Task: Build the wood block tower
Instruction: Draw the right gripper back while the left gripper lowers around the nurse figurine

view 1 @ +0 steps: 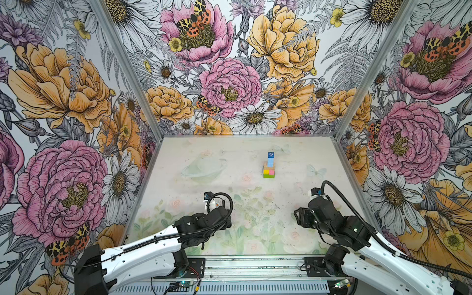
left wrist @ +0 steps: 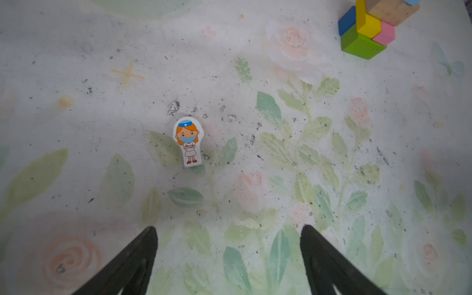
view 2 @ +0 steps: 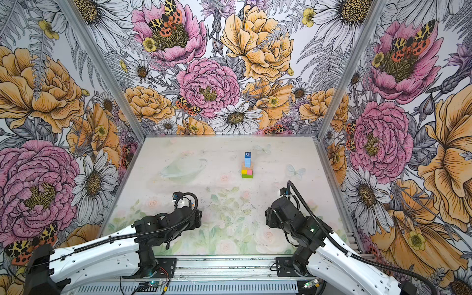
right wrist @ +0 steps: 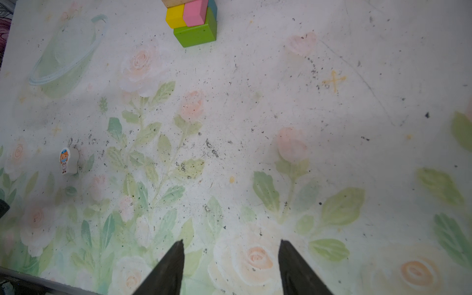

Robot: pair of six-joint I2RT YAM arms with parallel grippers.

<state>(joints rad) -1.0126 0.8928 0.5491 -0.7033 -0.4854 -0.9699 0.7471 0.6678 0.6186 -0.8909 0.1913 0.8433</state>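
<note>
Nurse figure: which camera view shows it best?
The left wrist view: the nurse figure stands near the centre, facing the camera, print sharp. The right wrist view shows the nurse figure small, from its side, near the edge. In both top views I cannot make it out.

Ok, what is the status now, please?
Left tool open, empty. Right tool same. Tower stands; toy figure apart, on table. Nothing blocking.

Left arm (view 1: 143, 255), right arm (view 1: 408, 270): white shell links with small screw holes, black joint housings. Black corrugated conduit (view 1: 357, 213) along each. Black base plates (view 1: 194, 264) bolted on aluminium rail (view 1: 255, 268). Fingers (left wrist: 132, 260) matte black, tapered.
</note>
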